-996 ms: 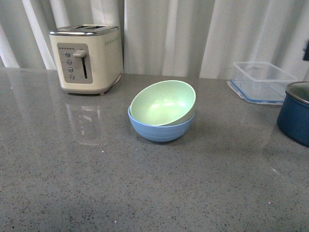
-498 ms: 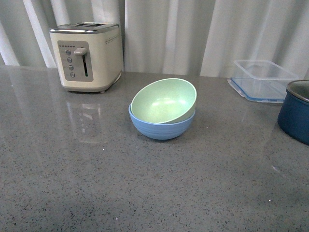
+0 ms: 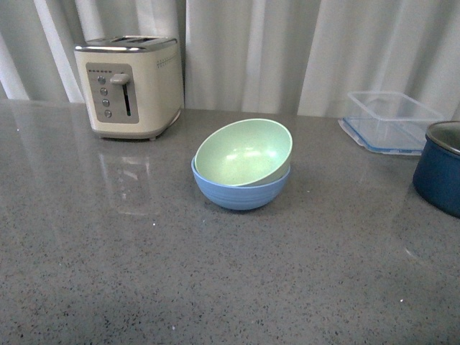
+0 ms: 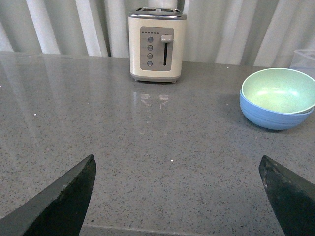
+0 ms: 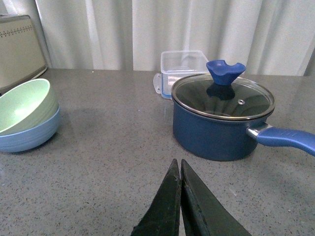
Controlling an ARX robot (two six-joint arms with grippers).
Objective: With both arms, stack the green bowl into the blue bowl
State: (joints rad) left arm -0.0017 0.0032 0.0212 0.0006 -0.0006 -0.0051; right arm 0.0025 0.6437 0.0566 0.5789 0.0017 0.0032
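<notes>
The green bowl point(image 3: 243, 152) sits tilted inside the blue bowl point(image 3: 241, 191) at the middle of the grey counter. Neither arm shows in the front view. In the left wrist view the green bowl point(image 4: 278, 90) in the blue bowl point(image 4: 270, 117) stands far off to one side; my left gripper point(image 4: 177, 164) is open and empty, its fingers point(image 4: 64, 199) wide apart over bare counter. In the right wrist view the stacked green bowl point(image 5: 22, 105) and blue bowl point(image 5: 30, 135) are at the frame's edge; my right gripper point(image 5: 178, 163) is shut and empty, well away from them.
A cream toaster point(image 3: 129, 85) stands at the back left. A clear plastic container point(image 3: 388, 118) sits at the back right, with a dark navy pot point(image 3: 440, 167) in front of it; its glass lid and blue handle show in the right wrist view point(image 5: 221, 115). White curtains hang behind.
</notes>
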